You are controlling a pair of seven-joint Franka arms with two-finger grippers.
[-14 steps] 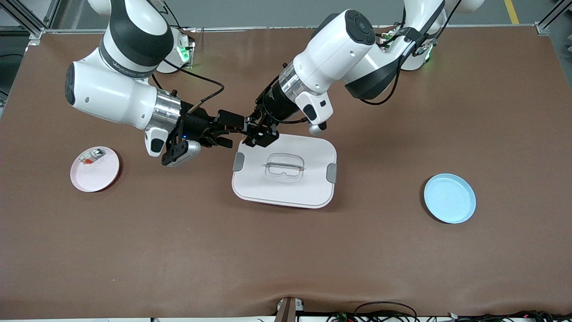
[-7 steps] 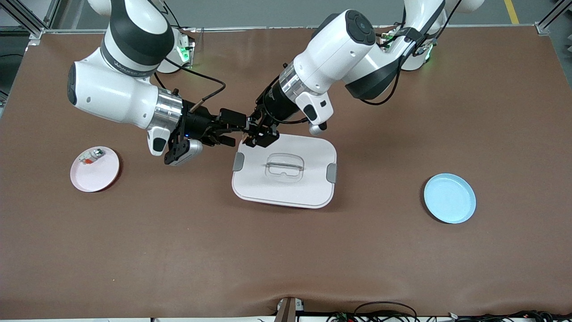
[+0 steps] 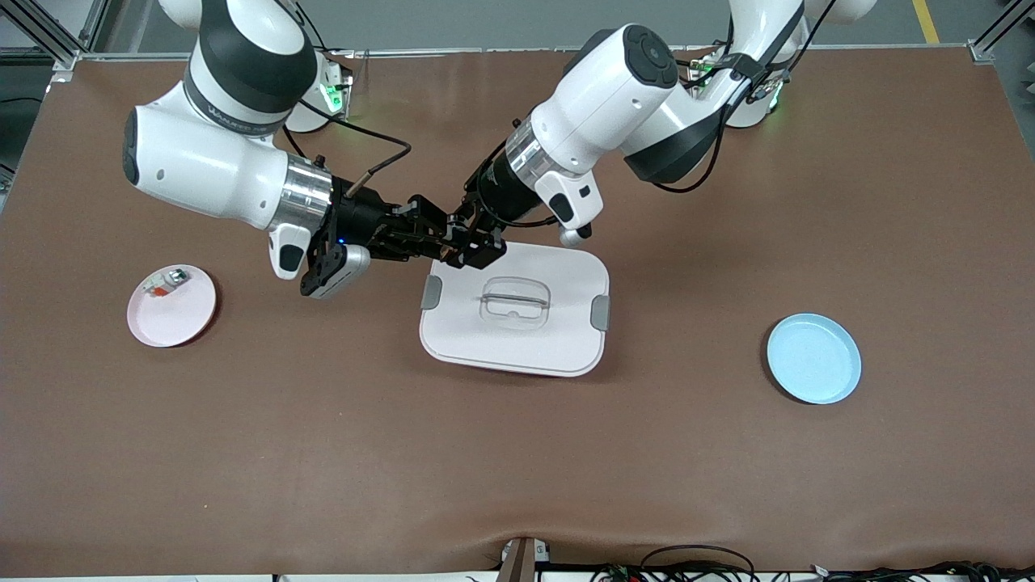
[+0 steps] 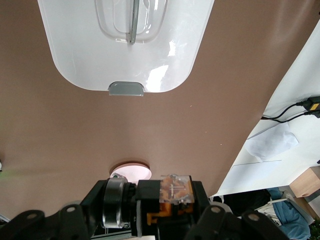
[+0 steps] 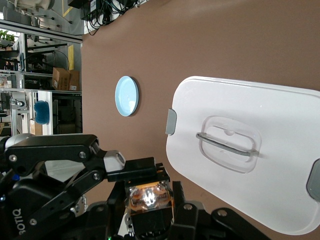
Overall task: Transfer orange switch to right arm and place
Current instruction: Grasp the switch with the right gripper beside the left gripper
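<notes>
At the right arm's end of the worktop you have the pink plate, with a small white-grey part lying in it. Next comes the right arm, reaching in toward the middle. Its right hand is up in the air over the worktop, just beside the corner of the white lidded box, and meets the left hand tip to tip.

The orange switch sits between them, off the worktop. The right wrist view shows you the right hand clenched on it, and the left wrist view shows the left hand clamped on it too, so both hands are grasping the one part. The left arm comes down to it from its base.

The box lies flat in the middle, lid on, with its clear handle facing up. The blue plate lies well apart, toward the left arm's end, with nothing in it.
</notes>
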